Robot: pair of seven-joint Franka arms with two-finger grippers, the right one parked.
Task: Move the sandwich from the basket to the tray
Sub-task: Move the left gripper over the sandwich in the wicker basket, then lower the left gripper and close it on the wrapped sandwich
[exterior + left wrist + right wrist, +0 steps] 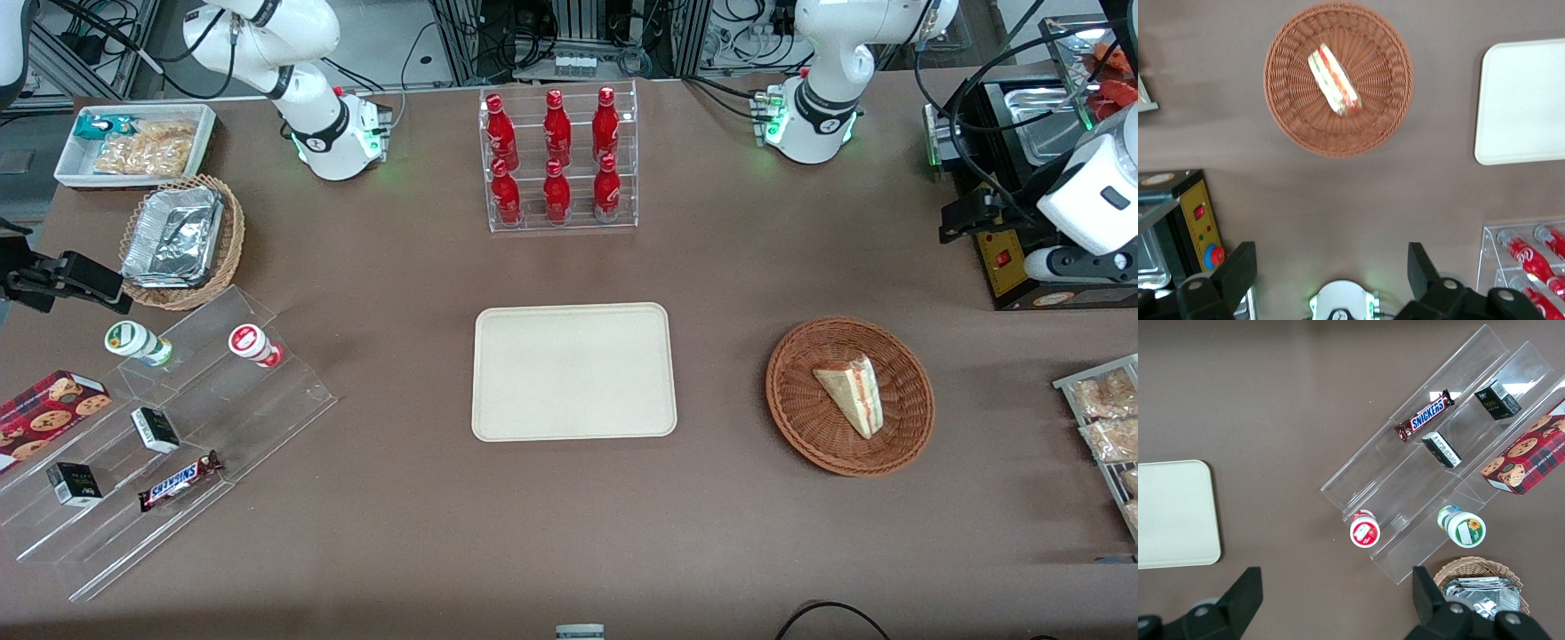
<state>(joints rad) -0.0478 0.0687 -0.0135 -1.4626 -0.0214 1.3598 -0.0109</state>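
The sandwich, a pale bread wedge with a red and green cut edge, lies on its side in the round reddish-brown wicker basket. Beside the basket, toward the parked arm's end, lies the flat cream tray with nothing on it. My gripper hangs high above the table, farther from the front camera than the basket and well apart from it. It is open, with nothing between its black fingers.
A clear rack of red bottles stands farther back than the tray. A black box with a red button sits near my gripper. Bagged snacks lie at the working arm's end. An acrylic step shelf stands at the parked arm's end.
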